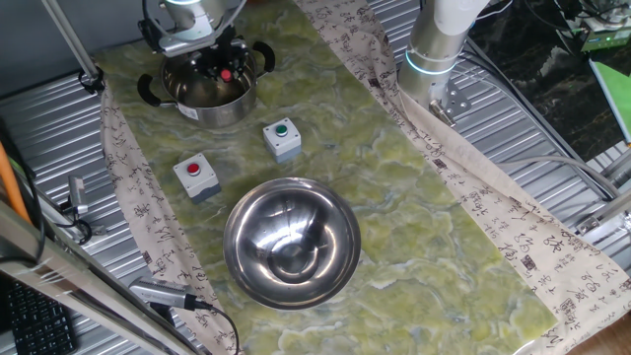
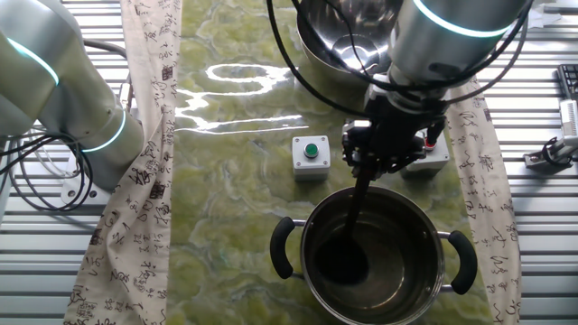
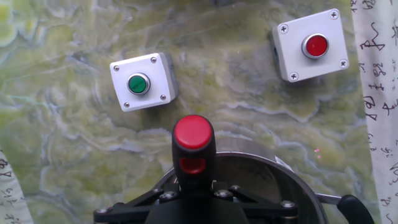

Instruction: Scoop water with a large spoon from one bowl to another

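Red-capped large spoon (image 3: 193,146) is sitting clamped in the claw (image 2: 384,149), dipping into the pot (image 2: 372,257); lifting hastily risks slopping water onto the counter (image 1: 394,197).

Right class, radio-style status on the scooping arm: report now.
Gripper shut on spoon, bowl end down in the pot. Big bowl waiting. Two button boxes between the vessels.
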